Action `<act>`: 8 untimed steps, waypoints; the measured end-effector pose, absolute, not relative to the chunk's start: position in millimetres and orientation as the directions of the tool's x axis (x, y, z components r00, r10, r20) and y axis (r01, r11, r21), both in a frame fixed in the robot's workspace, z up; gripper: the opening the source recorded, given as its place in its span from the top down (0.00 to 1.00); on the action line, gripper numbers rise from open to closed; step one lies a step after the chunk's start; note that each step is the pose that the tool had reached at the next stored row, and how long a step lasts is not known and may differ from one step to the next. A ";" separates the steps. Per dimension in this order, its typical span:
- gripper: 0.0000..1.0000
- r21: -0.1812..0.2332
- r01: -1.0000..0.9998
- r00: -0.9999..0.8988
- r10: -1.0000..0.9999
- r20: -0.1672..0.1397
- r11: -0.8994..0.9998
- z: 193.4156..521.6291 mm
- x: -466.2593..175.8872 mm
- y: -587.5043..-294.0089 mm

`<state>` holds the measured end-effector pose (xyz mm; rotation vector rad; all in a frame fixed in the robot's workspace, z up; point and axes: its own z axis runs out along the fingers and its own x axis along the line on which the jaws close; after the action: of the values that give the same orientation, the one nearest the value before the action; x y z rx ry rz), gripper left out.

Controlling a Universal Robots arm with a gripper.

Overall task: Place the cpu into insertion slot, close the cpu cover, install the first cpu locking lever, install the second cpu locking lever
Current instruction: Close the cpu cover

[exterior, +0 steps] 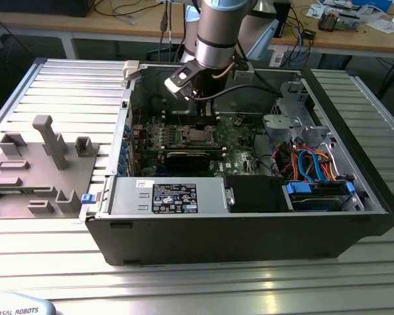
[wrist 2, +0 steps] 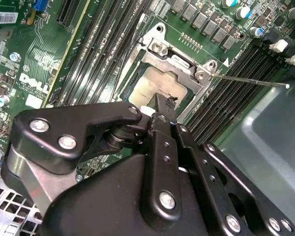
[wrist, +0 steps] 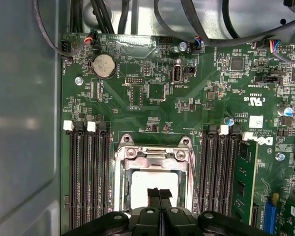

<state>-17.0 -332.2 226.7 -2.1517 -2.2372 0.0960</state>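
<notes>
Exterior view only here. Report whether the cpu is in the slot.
Observer: It is in. In the first wrist view the cpu shows silver top up through the window of the cover, which lies down around it.
Operator: Now tell me how the levers stand.
Observer: In the second wrist view one thin lever sticks out from the cover's corner across the memory slots, so it looks unlatched.
</notes>
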 end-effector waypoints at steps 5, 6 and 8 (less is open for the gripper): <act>0.89 -0.069 0.997 -0.040 0.999 -0.015 0.038 223.7 -22.0 -333.1; 0.89 -0.069 0.997 -0.040 0.999 -0.015 0.038 222.9 -22.8 -333.1; 0.89 -0.070 0.997 -0.040 0.999 -0.015 0.038 221.2 -24.9 -333.2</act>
<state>-24.9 -333.2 221.2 -2.1506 -2.2364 0.0937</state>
